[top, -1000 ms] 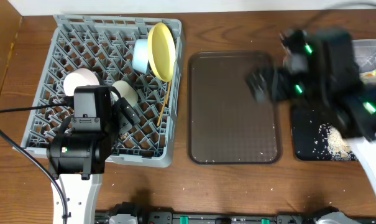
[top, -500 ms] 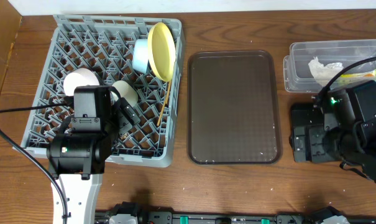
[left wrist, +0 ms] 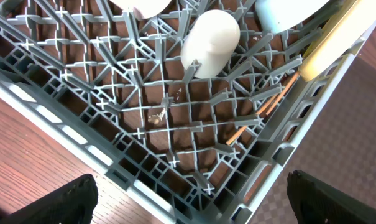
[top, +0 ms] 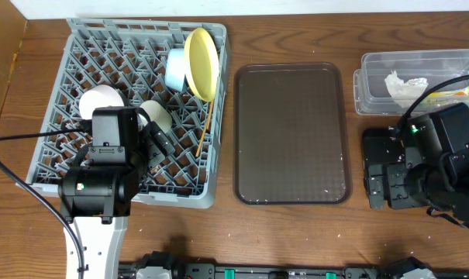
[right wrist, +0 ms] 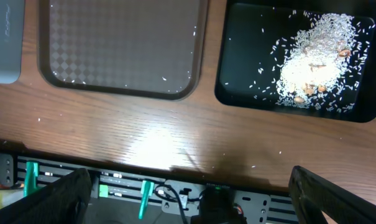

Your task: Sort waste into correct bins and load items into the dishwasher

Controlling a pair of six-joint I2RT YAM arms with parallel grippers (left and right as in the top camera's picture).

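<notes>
Lying under everything, the brown wooden table (top: 288,232); left hand (left wrist: 194,199) and right hand (right wrist: 191,196) both gape apart, empty.

- Tabletop (right wrist: 132,140) was grained wood, faintly glossy.
- Dish rack (top: 184,198) was matt grey plastic.
- Tray (right wrist: 122,43) had a chequered, textured face.
- Tub (top: 371,77) was clear plastic.

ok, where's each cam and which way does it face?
Overhead: fixed above table, straight down on rack, tray, clear tub; left arm, right arm show.
Left wrist: over rack corner, down at cup and chopsticks; left fingers in bottom corners.
Right wrist: over table's front edge, down at tray and black bin with crumbs; right fingers likewise.
Shared: overhead and right wrist both show tray.
</notes>
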